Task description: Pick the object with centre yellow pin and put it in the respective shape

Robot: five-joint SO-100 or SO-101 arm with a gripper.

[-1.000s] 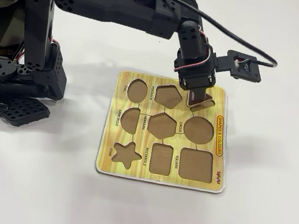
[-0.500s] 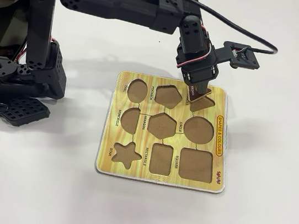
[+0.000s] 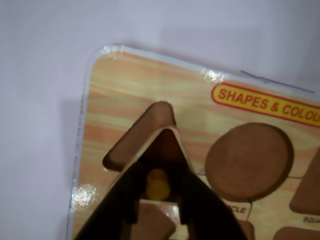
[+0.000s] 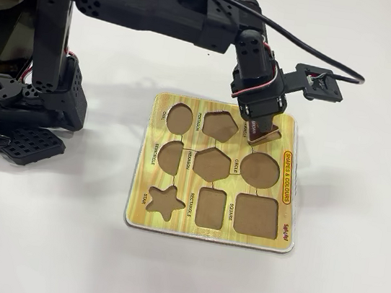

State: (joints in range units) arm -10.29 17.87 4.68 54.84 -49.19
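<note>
While tilted over recess, triangle (image 3: 167,150) seemingly clamped between pincer (image 3: 159,210) fingers.

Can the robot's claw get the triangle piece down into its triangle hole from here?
Probably yes. The gripper holds the triangle piece by its yellow knob, right over the triangle hole. Nothing blocks the hole, but the piece sits tilted and shifted, so it needs lining up.

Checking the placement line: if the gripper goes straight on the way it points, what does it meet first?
Probably the triangular recess of the shape board: the gripper, its fingers shut on the triangle piece, points down at it. The remaining gap is unclear.
</note>
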